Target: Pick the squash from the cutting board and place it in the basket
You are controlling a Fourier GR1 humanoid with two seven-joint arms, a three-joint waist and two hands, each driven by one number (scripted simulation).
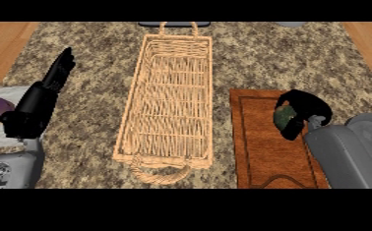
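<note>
A dark green squash (283, 117) lies on the right side of the brown cutting board (258, 146). My right hand (305, 108) is curled over it, fingers and thumb wrapped round the squash, which is mostly hidden. The long wicker basket (131, 102) stands left of the board, in the middle of the counter, with nothing inside. My left hand (51, 85) is at the far left, fingers straight and pointing away from me, holding nothing.
The counter top (87, 43) is speckled stone. A white and purple object (9, 102) sits at the left edge behind my left forearm. Dark and grey items (174, 24) peek in at the far edge beyond the basket's handle.
</note>
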